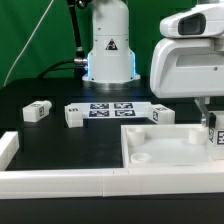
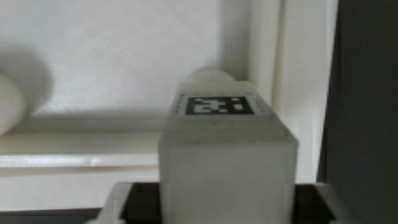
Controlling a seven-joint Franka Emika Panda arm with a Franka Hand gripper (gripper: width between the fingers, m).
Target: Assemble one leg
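1. Exterior view: the arm's white wrist housing fills the upper right, and the gripper [image 1: 211, 128] hangs low at the right edge of the black table [image 1: 60, 145], right over the large white panel [image 1: 165, 150].
2. Under the gripper a tagged white leg [image 1: 214, 136] shows at the panel's right side, by the picture's right border; its lower end is cut off there, so I cannot tell whether it touches the panel.
3. Wrist view now: that leg [image 2: 222, 150] stands tall in the centre, a black-and-white tag on its upper face, and the dark fingers [image 2: 134, 203] hug its top end on both sides, clenched on it.
4. Behind it in the wrist view lies the panel's [image 2: 125, 60] recessed surface with a raised ridge, and a round socket [image 2: 9, 100] peeks in at the edge.
5. Back on the exterior view, three more legs lie loose on the table: one [image 1: 37, 112] toward the left edge, one [image 1: 75, 116] just beside the marker board [image 1: 112, 110], one [image 1: 164, 115] near the panel's back edge.
6. The marker board lies flat mid-table in front of the robot base [image 1: 110, 60].
7. A white rail [image 1: 60, 183] runs along the table's near edge, with a short upright [image 1: 8, 148] at the near left corner.
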